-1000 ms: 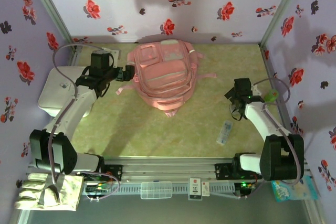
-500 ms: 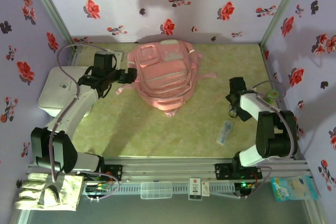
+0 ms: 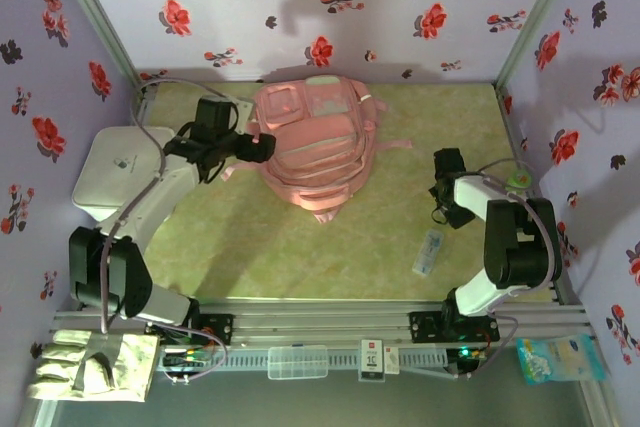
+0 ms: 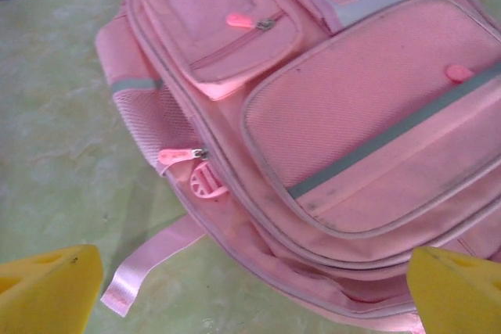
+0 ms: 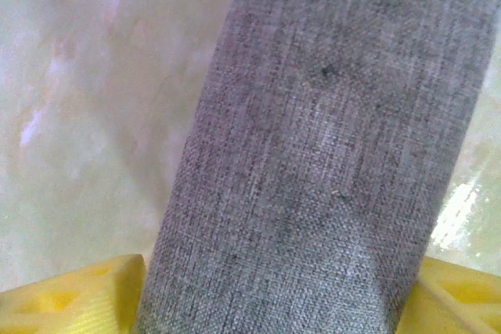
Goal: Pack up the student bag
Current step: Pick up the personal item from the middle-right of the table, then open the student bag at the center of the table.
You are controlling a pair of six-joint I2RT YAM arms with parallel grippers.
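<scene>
Hovering at the 9 o'clock edge of the bag (image 3: 312, 152), my left pincer (image 3: 262, 147) is spread wide and holds nothing. The bag lies flat, front up, at 12 o'clock on the table (image 3: 250, 237), near the back wall, with thin straps trailing out at 3 and 9 o'clock. From my left wrist, this pincer (image 4: 252, 291) shows its two yellow fingers (image 4: 47, 287) in the bottom corners, far apart. The bag (image 4: 376, 115) lies ahead of them, with a small zipped pocket (image 4: 223, 25) at 11 o'clock. A large pocket crossed by a grey-green stripe sits at 2 o'clock. A pink zip pull (image 4: 176, 155) hangs on the side seam, and a loose strap (image 4: 149, 263) end lies on the table at 7 o'clock. A white box (image 3: 115, 172) sits at the table's 9 o'clock, beside my left arm. My right pincer (image 3: 446, 169) is down at 3 o'clock, well apart from the bag. From that wrist, a band of grey cloth (image 5: 313, 154) runs between its yellow fingers (image 5: 70, 299) and reaches both of them. The right pincer (image 5: 274, 303) is partly spread around the cloth, but I cannot tell whether it is squeezing it or merely straddling it.
</scene>
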